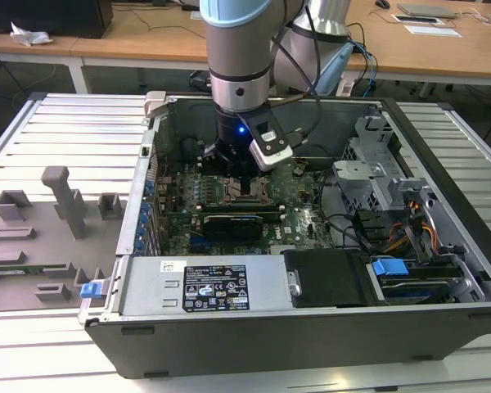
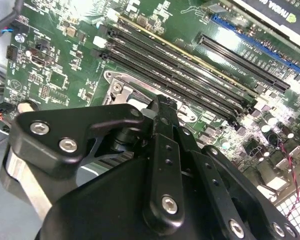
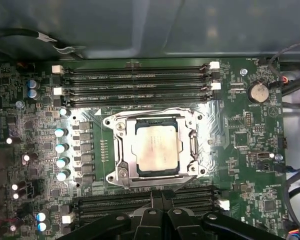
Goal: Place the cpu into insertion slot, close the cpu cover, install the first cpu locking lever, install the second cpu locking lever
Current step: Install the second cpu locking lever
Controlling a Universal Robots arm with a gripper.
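Observation:
The cpu (image 3: 155,147), a pale silvery square chip, lies flat in the insertion slot (image 3: 114,176), whose steel rim sits on the green motherboard. The cpu cover (image 3: 191,145), a thin metal frame, lies down around the chip's edges. My gripper (image 3: 163,196) is shut with nothing between its black fingers, and its tips hang just off one side of the socket, beside the memory slots. In the exterior view the gripper (image 1: 236,168) hovers low over the socket (image 1: 247,193) inside the open computer case. In the second wrist view the fingers (image 2: 162,107) hide most of the socket (image 2: 121,84).
Long black memory slots (image 3: 135,75) flank the socket on both sides. A black graphics card (image 1: 233,223) and the power supply box (image 1: 200,286) lie nearer the case front. Drive cages and cables (image 1: 393,221) fill the exterior view's right. A grey fixture tray (image 1: 41,237) sits outside on the left.

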